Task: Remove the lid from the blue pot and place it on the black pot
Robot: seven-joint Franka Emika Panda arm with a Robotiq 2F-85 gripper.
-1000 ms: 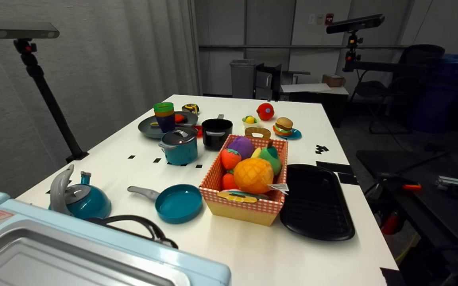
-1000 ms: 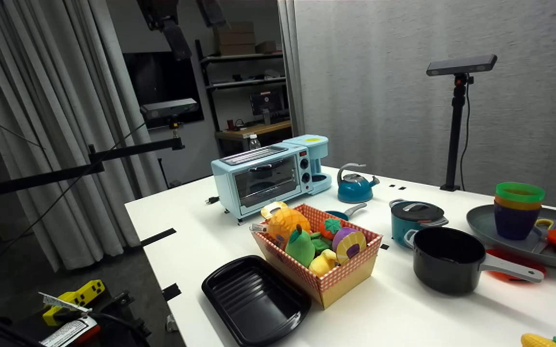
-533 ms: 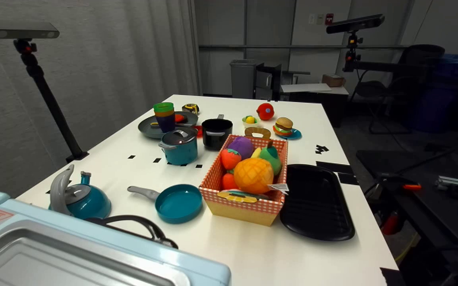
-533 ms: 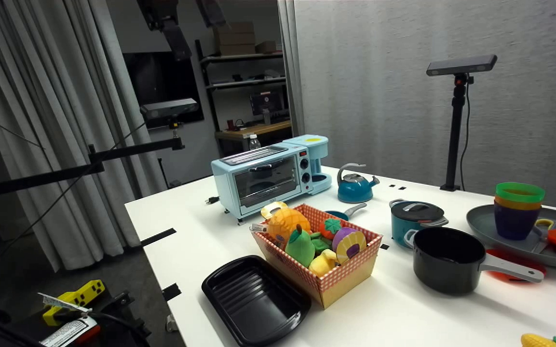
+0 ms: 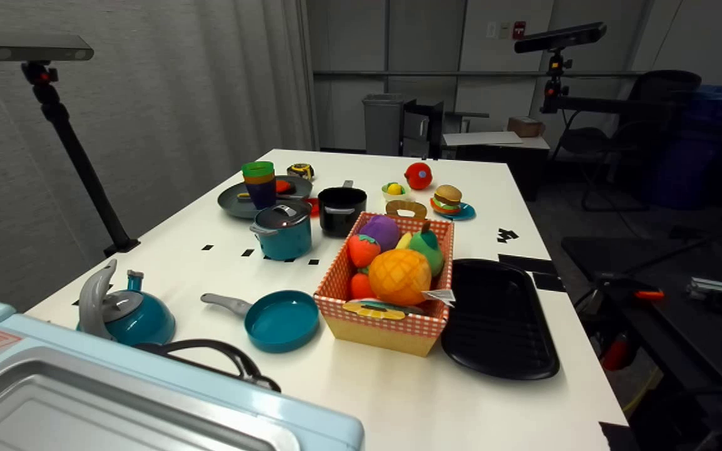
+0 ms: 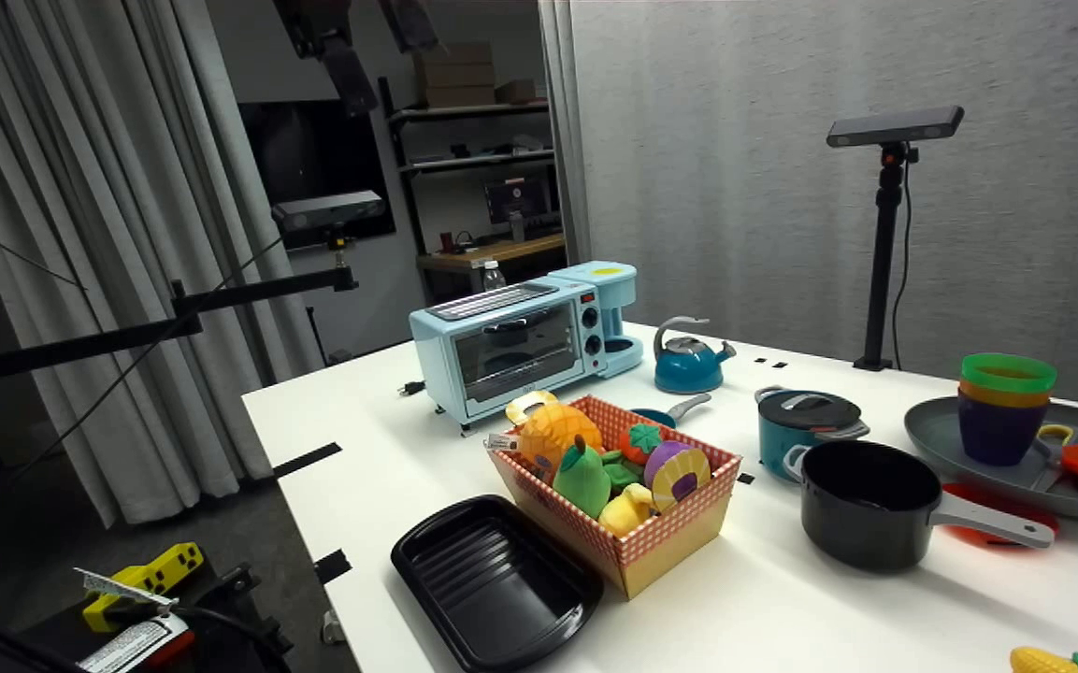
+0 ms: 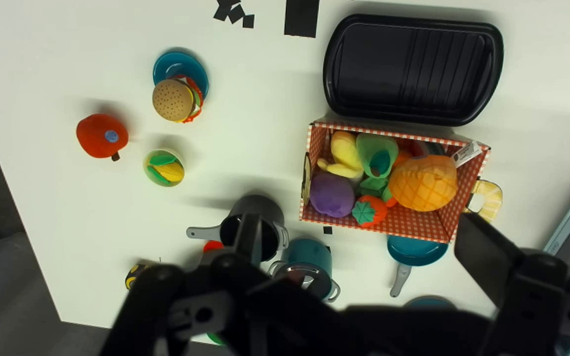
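Observation:
The dark round lid (image 5: 280, 217) sits on the blue pot (image 5: 290, 243); both also show in the other exterior view, lid (image 6: 805, 411) and blue pot (image 6: 780, 449). The black pot (image 6: 861, 523) stands beside it, uncovered, with a grey long handle. In the wrist view the gripper (image 7: 359, 217) is open and empty, high above the table. Its left finger and body partly cover the black pot (image 7: 262, 207) and the lid (image 7: 320, 285); the blue pot (image 7: 309, 251) shows between the fingers. Dark gripper fingers (image 6: 348, 79) hang at the top edge of an exterior view.
A checkered basket of soft fruit (image 6: 688, 547) stands close to the pots, with a black tray (image 6: 492, 584) beside it. A grey plate (image 6: 931, 425) with stacked cups (image 6: 998, 430) lies behind the pots. A teal frying pan (image 5: 282, 321), kettle (image 5: 144, 321) and toaster oven (image 6: 520, 350) are also there.
The gripper fingers at the top of an exterior view have shifted slightly to the right. A hand at that view's left edge has gone out of sight. The table objects have not moved.

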